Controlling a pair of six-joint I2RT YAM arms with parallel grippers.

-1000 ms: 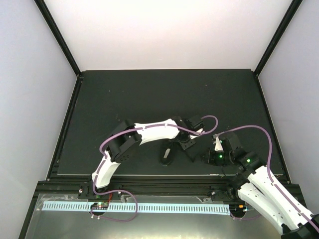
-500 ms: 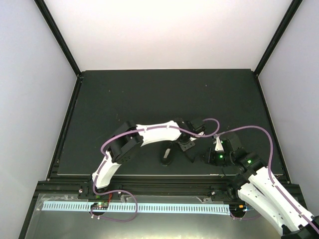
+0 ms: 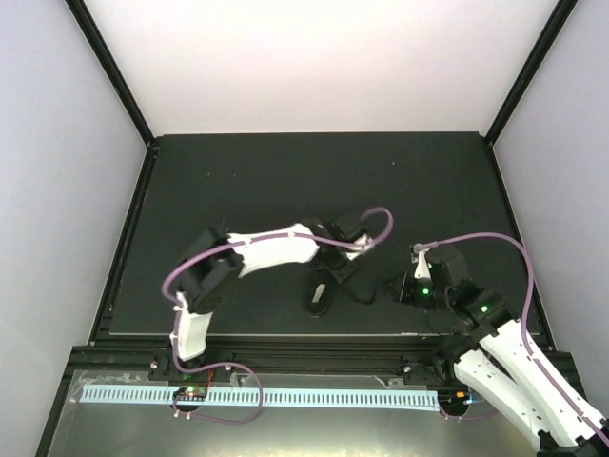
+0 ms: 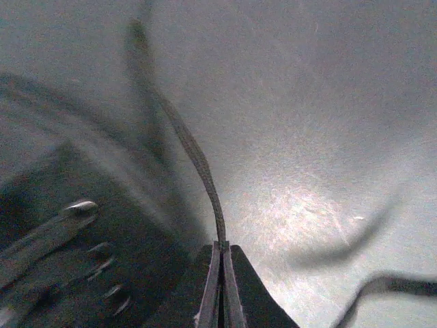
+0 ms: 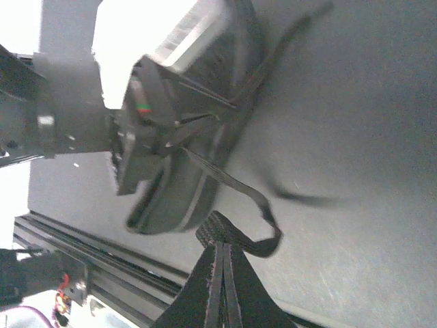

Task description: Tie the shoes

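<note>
The small black shoe (image 3: 319, 293) lies on the mat near its front edge, between the two arms. My left gripper (image 3: 339, 273) hangs just right of the shoe's top. In the left wrist view its jaws (image 4: 222, 247) are shut on a thin black lace (image 4: 198, 158) that runs up and away over the mat, with the shoe's eyelets (image 4: 75, 210) at lower left. My right gripper (image 3: 390, 287) sits further right. In the right wrist view it is shut (image 5: 222, 246) on a flat lace (image 5: 239, 236) that loops back toward the shoe (image 5: 205, 143).
The black mat (image 3: 285, 181) covers the table inside pale walls. A metal rail (image 3: 257, 360) runs along the front edge, close to the shoe and both grippers. Purple cables (image 3: 476, 243) arc over both arms. The lace my right gripper holds shows at the lower right of the left wrist view.
My left gripper has closed on the lace, and the left arm's elbow has swung left while its wrist drew back toward the shoe. The right arm shifted slightly, still shut on its lace.
</note>
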